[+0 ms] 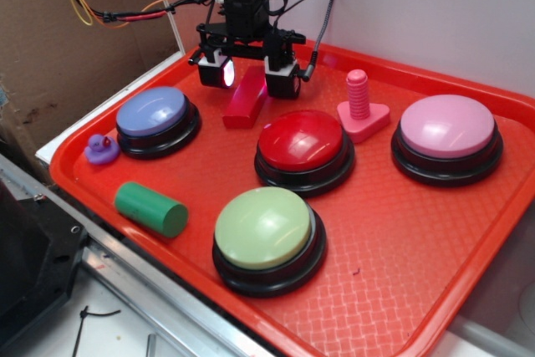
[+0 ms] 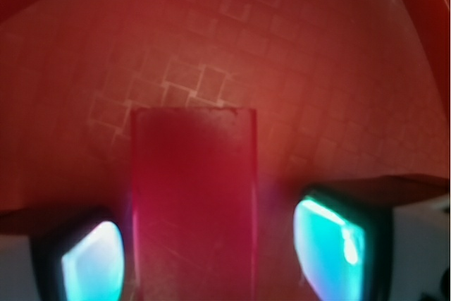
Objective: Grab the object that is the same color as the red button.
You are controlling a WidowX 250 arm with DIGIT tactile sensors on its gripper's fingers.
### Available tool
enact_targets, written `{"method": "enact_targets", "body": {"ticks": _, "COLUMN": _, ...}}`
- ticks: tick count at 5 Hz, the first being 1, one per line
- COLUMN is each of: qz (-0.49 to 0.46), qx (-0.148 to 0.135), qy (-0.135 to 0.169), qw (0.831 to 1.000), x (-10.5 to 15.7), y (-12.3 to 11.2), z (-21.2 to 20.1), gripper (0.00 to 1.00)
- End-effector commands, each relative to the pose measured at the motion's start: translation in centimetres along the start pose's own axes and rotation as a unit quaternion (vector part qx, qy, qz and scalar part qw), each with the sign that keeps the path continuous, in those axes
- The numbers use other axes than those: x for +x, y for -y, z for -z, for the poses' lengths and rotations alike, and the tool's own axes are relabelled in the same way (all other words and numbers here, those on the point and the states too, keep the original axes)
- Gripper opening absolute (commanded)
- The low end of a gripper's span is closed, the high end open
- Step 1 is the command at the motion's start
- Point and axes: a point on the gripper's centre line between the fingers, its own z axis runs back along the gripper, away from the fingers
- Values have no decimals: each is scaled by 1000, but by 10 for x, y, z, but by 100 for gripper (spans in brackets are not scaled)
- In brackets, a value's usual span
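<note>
The object, a small red rectangular block, lies on the red tray just behind and left of the red button. My gripper is lowered over the block's far end and stands open, one finger on each side. In the wrist view the block runs lengthwise between the glowing pads. The left pad is almost against the block. A narrow gap shows on the right. The block rests on the tray.
A purple button and a purple duck sit at the left. A green cylinder and a pale green button lie in front. A pink bolt and a pink button are to the right.
</note>
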Motion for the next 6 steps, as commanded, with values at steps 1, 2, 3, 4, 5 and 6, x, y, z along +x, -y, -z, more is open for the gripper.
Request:
{"method": "enact_targets", "body": {"ticks": 1, "qz": 0, "qx": 0, "qy": 0, "qw": 1000, "x": 0, "y": 0, "z": 0, "gripper": 0}}
{"method": "enact_targets", "body": {"ticks": 2, "qz": -4, "qx": 0, "qy": -7, "qw": 1000, "x": -2, "y": 0, "z": -2, "gripper": 0}}
{"method": "enact_targets", "body": {"ticks": 3, "qz": 0, "qx": -9, "qy": -9, "qw": 1000, "x": -2, "y": -2, "z": -2, "gripper": 0}}
{"method": "enact_targets", "body": {"ticks": 4, "qz": 9, "qx": -12, "qy": -5, "qw": 1000, "x": -3, "y": -2, "z": -9, "gripper": 0}}
{"method": "enact_targets", "body": {"ticks": 5, "qz": 9, "qx": -12, "qy": -5, "qw": 1000, "x": -3, "y": -2, "z": -9, "gripper": 100}}
{"method": "enact_targets", "body": {"ticks": 6, "qz": 9, "qx": -12, "qy": -5, "qw": 1000, "x": -3, "y": -2, "z": -9, "gripper": 100}}
